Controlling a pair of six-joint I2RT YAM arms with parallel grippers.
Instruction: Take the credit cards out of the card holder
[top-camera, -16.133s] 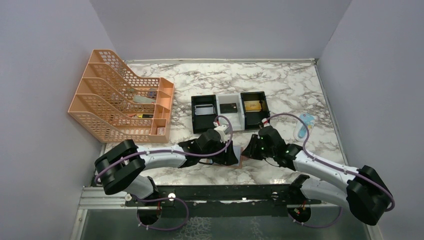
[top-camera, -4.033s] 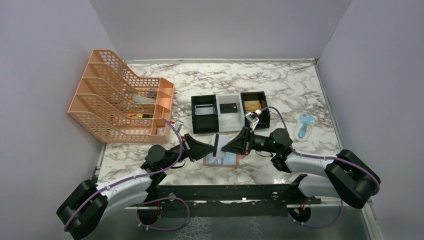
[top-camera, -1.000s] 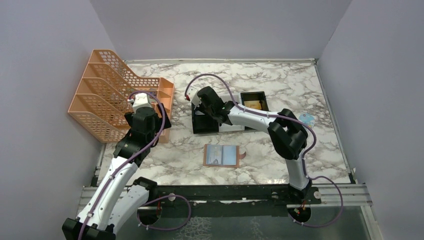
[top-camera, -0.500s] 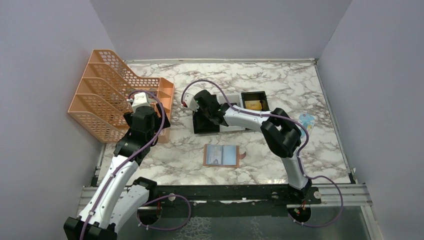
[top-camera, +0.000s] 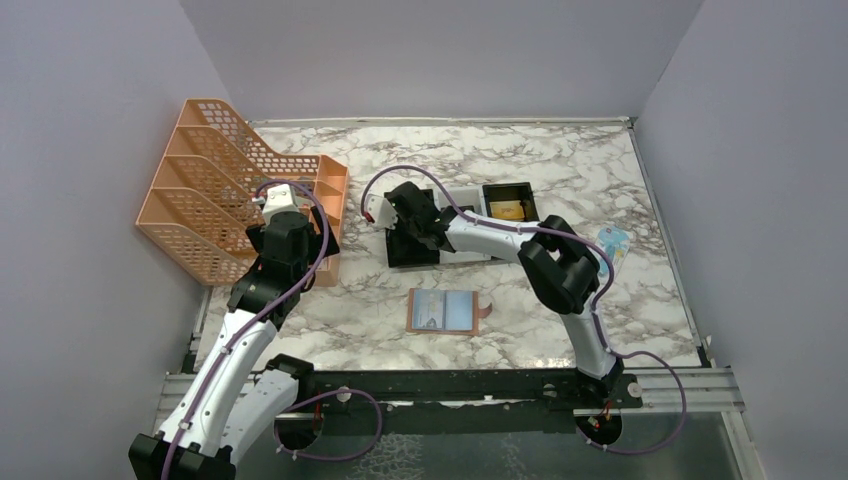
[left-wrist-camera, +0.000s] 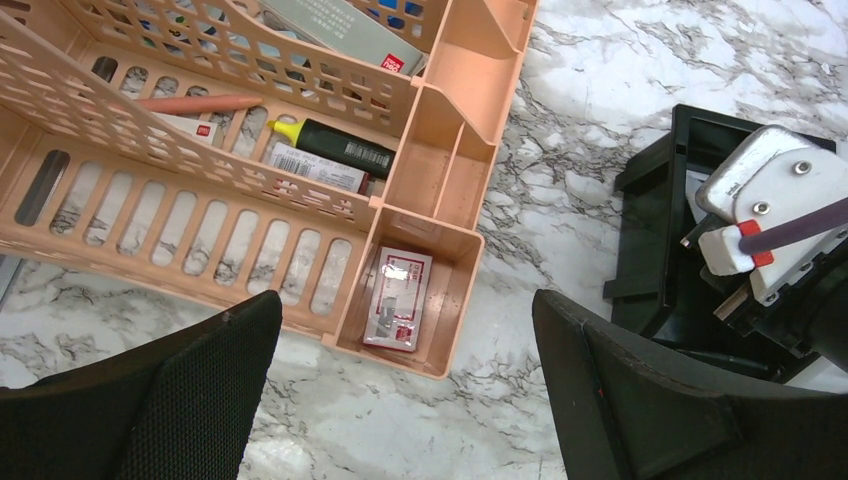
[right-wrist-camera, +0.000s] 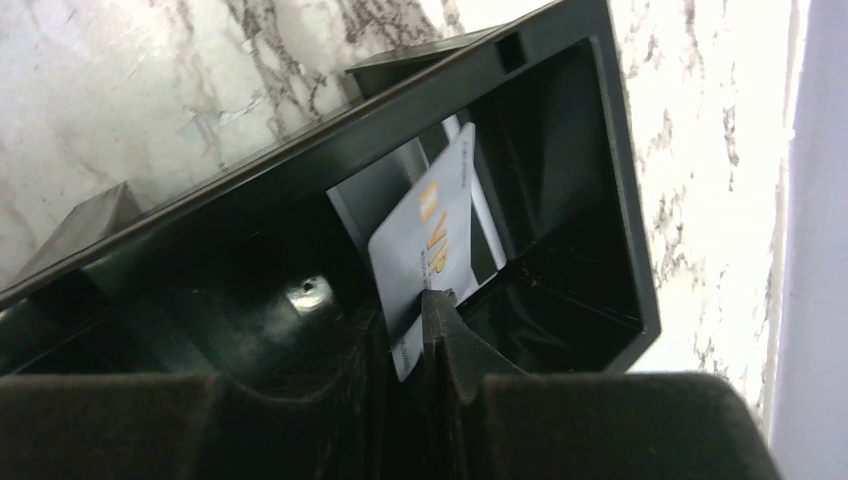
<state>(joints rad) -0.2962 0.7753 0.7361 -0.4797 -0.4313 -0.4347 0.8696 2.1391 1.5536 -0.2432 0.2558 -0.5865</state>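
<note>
On the white marble-patterned table, the orange plastic mesh file organiser fills the 10 o'clock corner; the black-and-white three-compartment tray sits just past centre toward 12; the small tan-brown leather card holder lies at the tray's 6 o'clock, well apart from both arms, spread open with its light-blue lining up. The left gripper hangs over the organiser at full spread, holding nothing; the right gripper reaches into the tray's 9 o'clock compartment, its jaws only narrowly parted around the lower edge of a grey-silver plastic credit card that leans tilted against the wall; whether it is pinched or loose cannot be told. Such a card should be light, stiff and slick, best taken by an edge across both faces; the holder looks soft and likely to slide. Only the right wrist view shows the card; the overhead view hides it under the wrist, yet alone shows the holder.
</note>
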